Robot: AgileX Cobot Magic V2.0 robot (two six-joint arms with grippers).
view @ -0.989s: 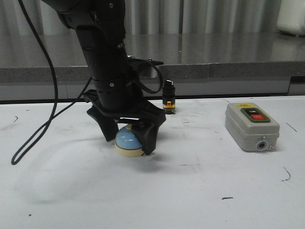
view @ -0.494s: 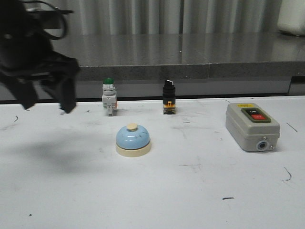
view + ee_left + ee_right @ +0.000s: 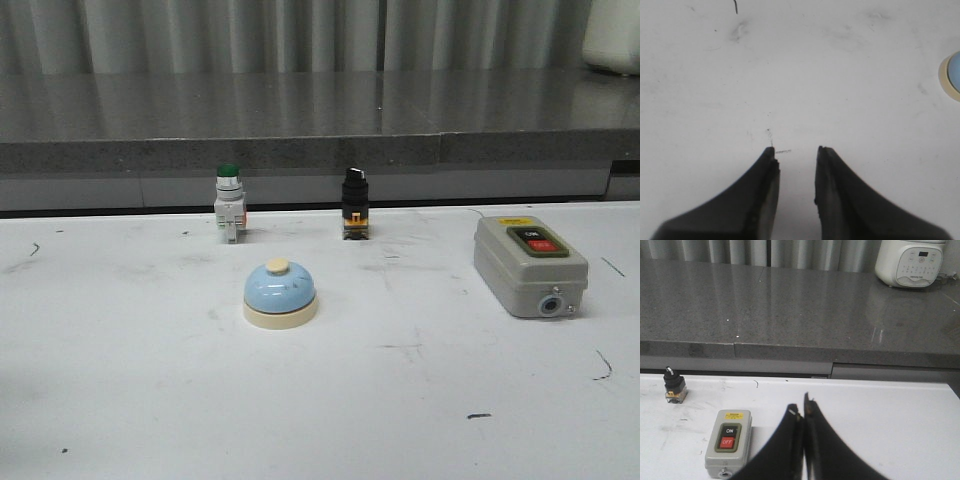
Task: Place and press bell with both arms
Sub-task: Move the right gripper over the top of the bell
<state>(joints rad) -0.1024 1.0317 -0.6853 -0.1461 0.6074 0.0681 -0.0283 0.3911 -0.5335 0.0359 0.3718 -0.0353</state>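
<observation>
The light-blue bell (image 3: 280,294) with a cream base and cream knob stands upright on the white table, left of centre, with nothing touching it. Neither arm shows in the front view. In the left wrist view my left gripper (image 3: 796,150) is open and empty over bare table, and an edge of the bell (image 3: 952,76) shows at the frame's side, well apart from the fingers. In the right wrist view my right gripper (image 3: 801,410) is shut and empty above the table, beside the grey switch box (image 3: 728,442).
The grey switch box (image 3: 527,264) with red and black buttons sits at the right. A green-capped push button (image 3: 229,216) and a black selector switch (image 3: 354,205) stand at the table's back edge. A grey counter runs behind, with a white cooker (image 3: 910,262) on it.
My left arm let go of the bell, rose and swung away to the left, out of the front view. The bell stays where it was set down.
</observation>
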